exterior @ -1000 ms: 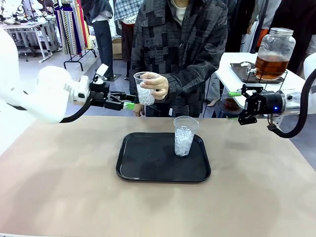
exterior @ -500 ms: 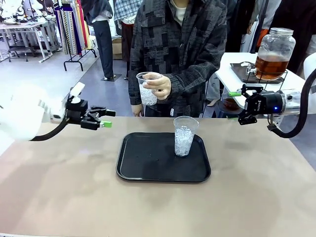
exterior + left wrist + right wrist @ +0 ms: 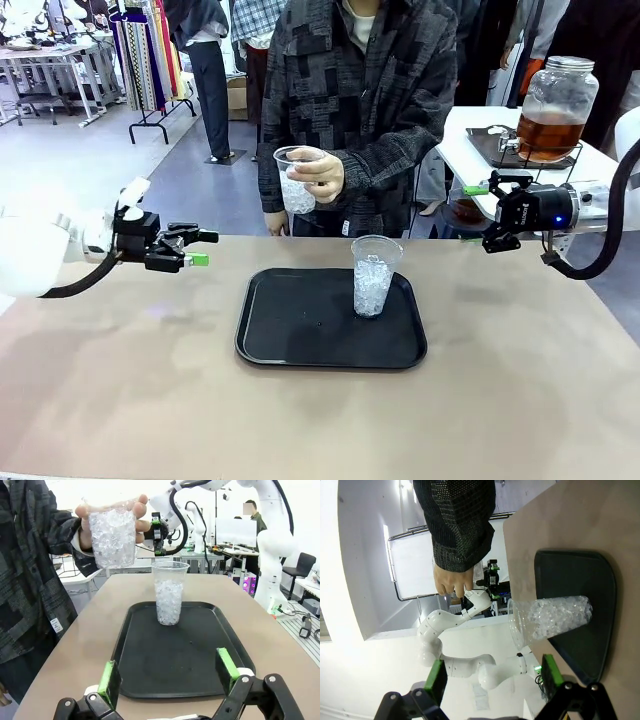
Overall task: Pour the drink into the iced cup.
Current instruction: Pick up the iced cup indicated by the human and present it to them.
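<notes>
An iced cup [image 3: 372, 277], clear plastic and full of ice, stands upright on the right part of a black tray [image 3: 300, 340]. The person's hand [image 3: 322, 173] holds a second ice-filled cup [image 3: 294, 184] above the table's far edge. The drink [image 3: 546, 136] is amber liquid in a lidded glass jar on a white side table at the far right. My left gripper [image 3: 195, 248] is open and empty, left of the tray, pointing at it. My right gripper [image 3: 482, 217] is open and empty, right of the cup. The left wrist view shows the tray cup [image 3: 169, 595], the held cup [image 3: 112, 535] and open fingers [image 3: 107, 682].
The jar stands on a wire stand over a dark tray [image 3: 495, 148] on the side table. The brown table [image 3: 130, 400] is bare in front of the tray. The right wrist view, rolled sideways, shows the iced cup [image 3: 550, 617] on the tray [image 3: 590, 645].
My left arm has drawn back to the left and down, away from the person's held cup, to the table's left side. The right arm and the tray cup have not moved.
</notes>
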